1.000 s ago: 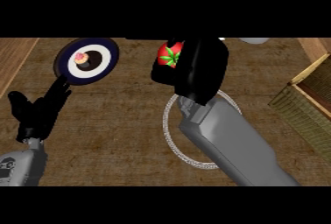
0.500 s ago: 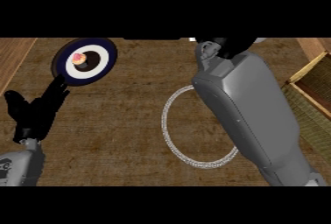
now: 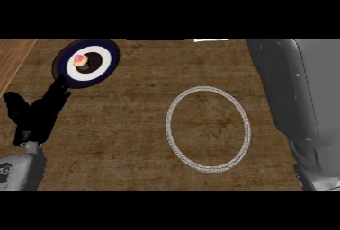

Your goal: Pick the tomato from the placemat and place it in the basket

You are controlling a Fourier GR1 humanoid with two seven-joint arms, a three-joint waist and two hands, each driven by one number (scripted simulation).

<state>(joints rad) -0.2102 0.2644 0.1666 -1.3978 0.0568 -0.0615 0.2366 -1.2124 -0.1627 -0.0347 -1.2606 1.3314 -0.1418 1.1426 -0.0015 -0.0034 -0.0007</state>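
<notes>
Brown wooden counter (image 3: 133, 148) fills the head view, and at its middle lies the placemat (image 3: 171, 134), seen only as a pale ring with nothing inside it; up and to the left of the placemat sits a dark plate (image 3: 101, 72) with a small cupcake (image 3: 82, 62) on it; below that plate, well left of the placemat, the left hand (image 3: 36, 112) rests with fingers straight and up, holding nothing. Right of the placemat the grey right forearm (image 3: 299, 103) runs up and out of view; the right hand cannot be seen, so nobody can tell whether its fingers are curled or slack. The tomato shows nowhere, and neither does the basket; the tomato is judged to be with the hidden hand, but that is only a guess. The risk follows from that: with hand, tomato and basket all out of sight, a release could miss the basket's opening or catch its rim, and the tomato, being round, would likely roll off across the counter.
</notes>
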